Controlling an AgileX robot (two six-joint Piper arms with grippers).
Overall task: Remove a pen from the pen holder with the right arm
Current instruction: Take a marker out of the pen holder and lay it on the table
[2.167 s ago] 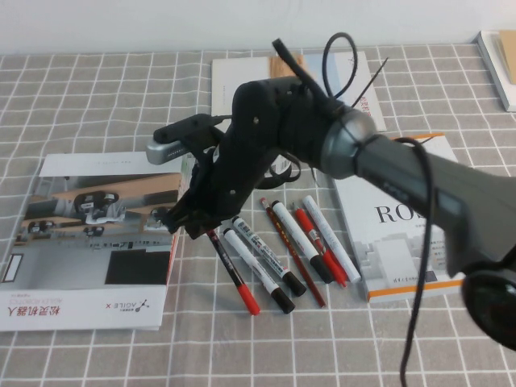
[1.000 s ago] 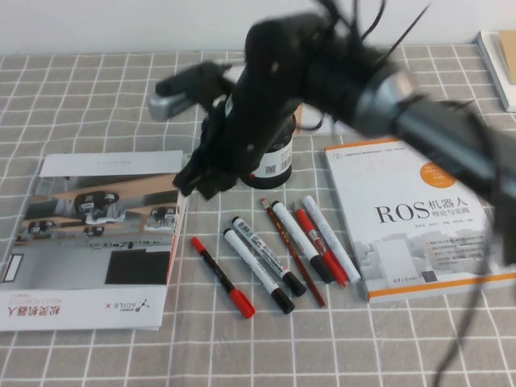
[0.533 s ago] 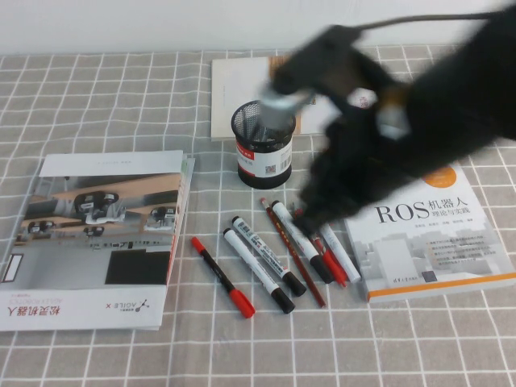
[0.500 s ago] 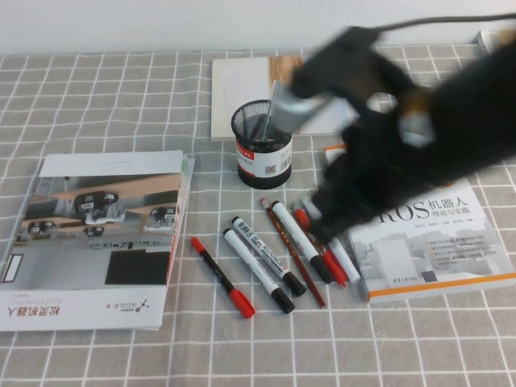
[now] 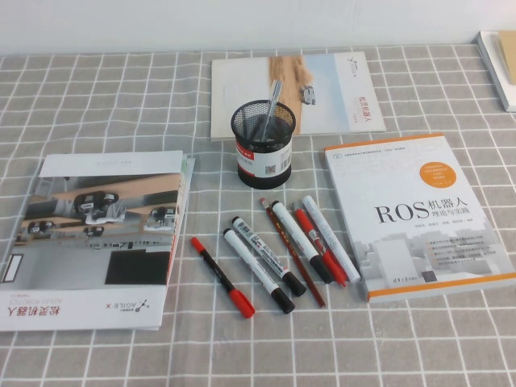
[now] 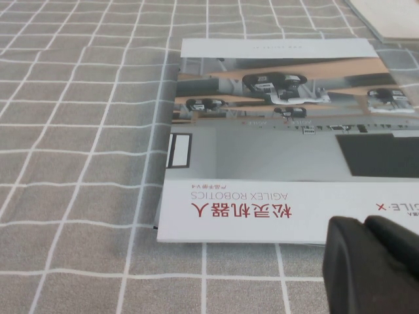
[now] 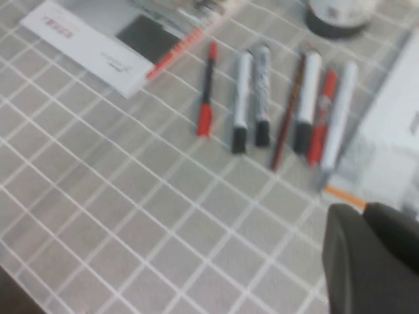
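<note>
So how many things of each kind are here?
Pens and markers on grey checked cloth: 7
Black mesh pen holder: 1
Silver pen inside it: 1
Books and booklets (one partly seen): 4
Robot hands: 2, left hand by white brochure, right hand over cloth
Total: 15

My left gripper [image 6: 365, 226], seen from its wrist camera: two matte black, rounded fingers [image 6: 344, 261] meeting at a thin seam. My right gripper [image 7: 363, 212], from its own wrist camera: the same dark, smooth-edged form.
</note>
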